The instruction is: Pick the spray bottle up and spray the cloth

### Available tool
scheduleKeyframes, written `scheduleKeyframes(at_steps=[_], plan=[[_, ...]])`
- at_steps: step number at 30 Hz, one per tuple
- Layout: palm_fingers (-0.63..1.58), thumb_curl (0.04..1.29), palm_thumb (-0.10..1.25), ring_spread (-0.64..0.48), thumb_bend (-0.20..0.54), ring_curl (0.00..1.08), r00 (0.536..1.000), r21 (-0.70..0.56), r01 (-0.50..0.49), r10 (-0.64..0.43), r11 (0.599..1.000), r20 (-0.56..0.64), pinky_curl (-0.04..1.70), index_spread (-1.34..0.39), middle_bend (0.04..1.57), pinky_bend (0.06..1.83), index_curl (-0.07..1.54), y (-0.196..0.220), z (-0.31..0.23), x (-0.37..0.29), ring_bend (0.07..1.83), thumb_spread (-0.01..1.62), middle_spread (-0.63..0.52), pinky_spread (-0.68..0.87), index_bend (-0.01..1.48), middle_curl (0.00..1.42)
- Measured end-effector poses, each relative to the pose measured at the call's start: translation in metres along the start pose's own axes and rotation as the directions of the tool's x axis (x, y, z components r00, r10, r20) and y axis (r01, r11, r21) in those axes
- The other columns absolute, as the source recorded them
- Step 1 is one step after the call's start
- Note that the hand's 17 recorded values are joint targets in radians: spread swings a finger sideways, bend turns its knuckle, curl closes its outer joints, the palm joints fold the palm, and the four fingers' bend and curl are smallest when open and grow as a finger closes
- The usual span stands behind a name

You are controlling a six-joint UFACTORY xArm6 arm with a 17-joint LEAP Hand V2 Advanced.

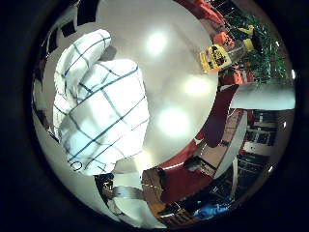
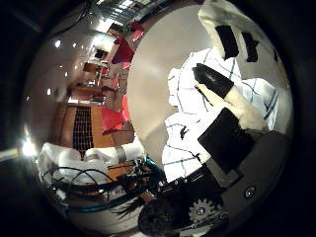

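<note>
Round white table, glossy, with bright ceiling lights mirrored in its top. Past its rim, red chairs tucked close — one more red seat showing in the thumb-side view, over a brown wooden floor. Green leafy plant just beyond the table's edge — something blue lying on the floor farther off.

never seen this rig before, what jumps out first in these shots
The white cloth with dark check lines stands out most, lying crumpled on the round white table and filling much of the view, so it is close to the palm. Across the table near its far edge is a yellow-labelled spray bottle, untouched. The hand hangs over the cloth holding nothing.
</note>
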State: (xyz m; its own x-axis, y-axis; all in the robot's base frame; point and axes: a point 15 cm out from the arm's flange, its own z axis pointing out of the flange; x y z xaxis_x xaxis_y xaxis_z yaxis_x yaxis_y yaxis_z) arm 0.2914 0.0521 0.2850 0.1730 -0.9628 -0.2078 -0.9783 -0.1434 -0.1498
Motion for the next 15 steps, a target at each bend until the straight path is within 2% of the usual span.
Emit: scheduleKeyframes(at_steps=[5,7,10,15], plan=[[0.50,0.45,1.01,-0.31,-0.025,0.60,0.997,0.049,-0.074,0.073,0.996,0.020,1.10,-0.44,0.65,0.19,0.70,-0.006,-0.013,0.013,0.86,1.15,-0.25,-0.29,0.35,0.72],[0.33,0.42,0.84,-0.22,-0.048,0.58,0.991,0.086,-0.125,0.121,0.988,0.048,1.10,-0.40,0.60,0.24,0.65,-0.010,-0.023,0.020,0.77,1.18,-0.21,-0.23,0.24,0.70],[0.23,0.39,0.74,-0.12,-0.034,0.54,0.977,0.155,-0.190,0.171,0.970,0.125,1.07,-0.35,0.49,0.28,0.58,-0.018,-0.038,0.023,0.69,1.18,-0.14,-0.11,0.17,0.64],[0.20,0.35,0.68,0.05,-0.022,0.47,0.923,0.303,-0.344,0.259,0.889,0.285,0.95,-0.28,0.40,0.28,0.46,-0.036,-0.069,0.052,0.61,1.16,-0.02,0.16,0.16,0.55]])
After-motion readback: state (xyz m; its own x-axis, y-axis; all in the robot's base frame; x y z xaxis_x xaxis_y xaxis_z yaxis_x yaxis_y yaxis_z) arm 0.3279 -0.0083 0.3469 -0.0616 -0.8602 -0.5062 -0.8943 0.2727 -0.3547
